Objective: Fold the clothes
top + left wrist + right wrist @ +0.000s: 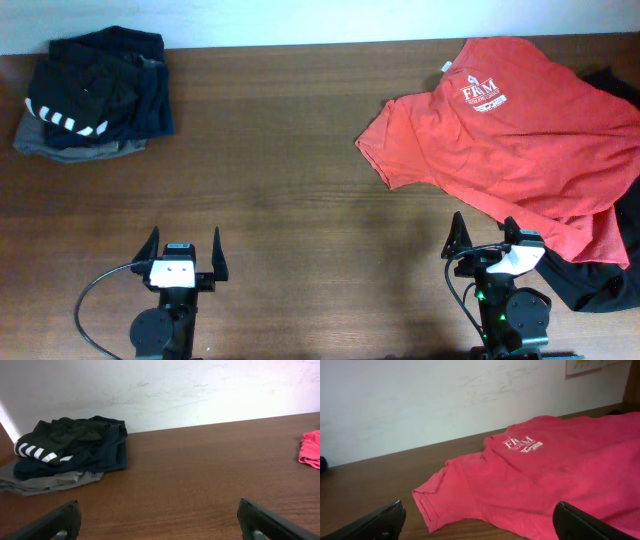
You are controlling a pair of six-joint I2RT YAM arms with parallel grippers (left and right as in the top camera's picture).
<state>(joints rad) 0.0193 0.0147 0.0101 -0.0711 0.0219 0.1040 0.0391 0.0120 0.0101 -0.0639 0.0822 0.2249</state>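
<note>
The orange-red T-shirt lies spread at the table's right, logo side up, with its white chest logo toward the back. It fills the right wrist view, one sleeve pointing left. A sleeve edge shows at the far right of the left wrist view. My right gripper is open and empty just in front of the shirt's near edge. My left gripper is open and empty over bare wood at the front left.
A folded dark navy and grey pile with white stripes sits at the back left, also in the left wrist view. A loose black garment lies under and beside the shirt at the right edge. A white wall stands behind the table.
</note>
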